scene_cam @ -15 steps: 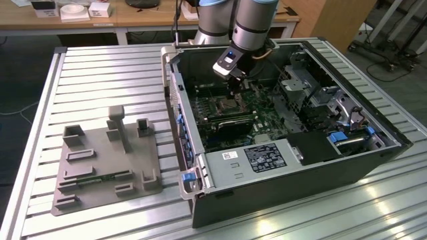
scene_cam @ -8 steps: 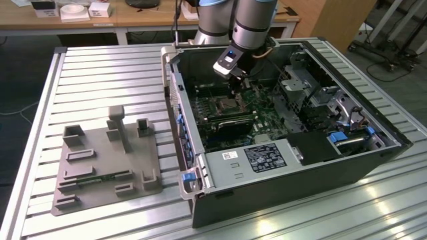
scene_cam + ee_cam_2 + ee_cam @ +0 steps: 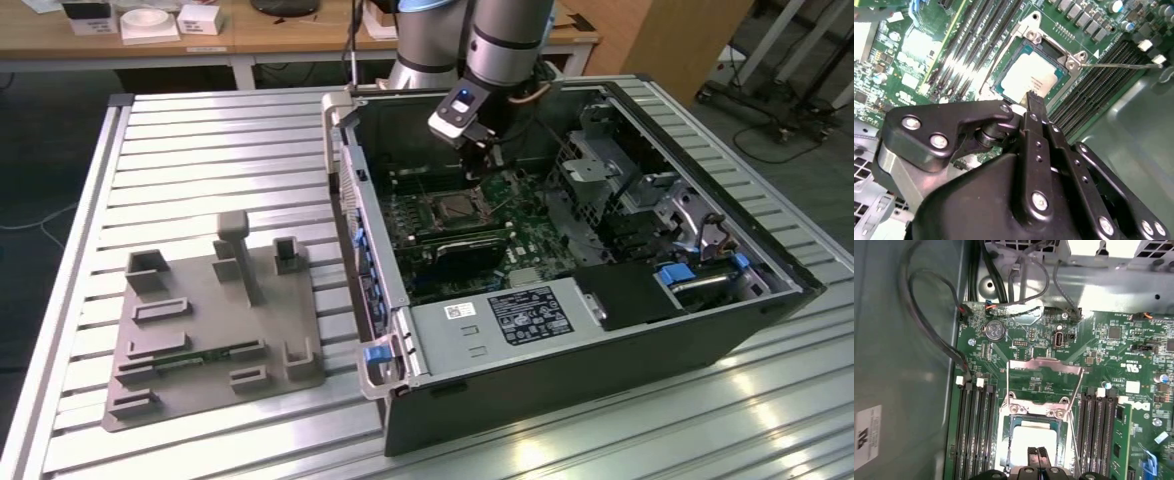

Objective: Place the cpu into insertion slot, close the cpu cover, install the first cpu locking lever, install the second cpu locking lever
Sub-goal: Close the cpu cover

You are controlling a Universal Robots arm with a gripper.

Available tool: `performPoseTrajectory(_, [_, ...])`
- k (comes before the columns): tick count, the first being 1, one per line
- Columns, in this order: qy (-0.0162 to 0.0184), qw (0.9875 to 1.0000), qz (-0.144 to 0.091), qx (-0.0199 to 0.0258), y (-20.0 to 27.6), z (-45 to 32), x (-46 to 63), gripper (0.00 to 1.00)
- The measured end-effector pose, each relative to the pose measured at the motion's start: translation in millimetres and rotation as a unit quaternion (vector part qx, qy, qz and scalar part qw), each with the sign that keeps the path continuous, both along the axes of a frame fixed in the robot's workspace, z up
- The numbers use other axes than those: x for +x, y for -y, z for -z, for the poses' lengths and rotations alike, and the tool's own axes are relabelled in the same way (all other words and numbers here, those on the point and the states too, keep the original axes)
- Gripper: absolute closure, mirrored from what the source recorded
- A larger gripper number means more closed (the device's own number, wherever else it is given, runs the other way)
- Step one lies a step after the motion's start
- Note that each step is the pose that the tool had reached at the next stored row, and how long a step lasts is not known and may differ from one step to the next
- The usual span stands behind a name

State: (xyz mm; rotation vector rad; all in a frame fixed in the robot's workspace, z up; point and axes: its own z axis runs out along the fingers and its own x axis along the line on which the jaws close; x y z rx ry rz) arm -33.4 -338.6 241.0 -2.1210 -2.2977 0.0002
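The cpu lies flat in the insertion slot, its pale metal top showing in both wrist views. The cpu cover, a thin silvery frame, is swung open and lies back past its hinge, with green board showing through its centre. Two thin wire locking levers stand released beside the socket; one runs out across the memory slots. My gripper hangs just over the cpu's edge, its two black fingertips pressed together and shut with nothing seen between them. In the exterior view the gripper reaches down into the case above the socket.
The open computer case lies on a slatted metal table. Memory slots flank the socket. Loose cables loop beside the board. A labelled power supply and a drive cage crowd the case. A grey fixture plate sits at the exterior view's left.
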Motion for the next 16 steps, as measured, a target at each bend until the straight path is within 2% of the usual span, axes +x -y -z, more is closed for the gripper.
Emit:
performPoseTrajectory(2, [0.0,1.0,0.0,-0.0001,0.0,-2.9,0.0,0.89])
performPoseTrajectory(8, [0.0007,1.0,0.0,-0.0001,0.0,-3.3,0.8,0.89])
performPoseTrajectory(16, [0.0007,1.0,0.0,-0.0001,-0.9,-2.8,23.1,0.89])
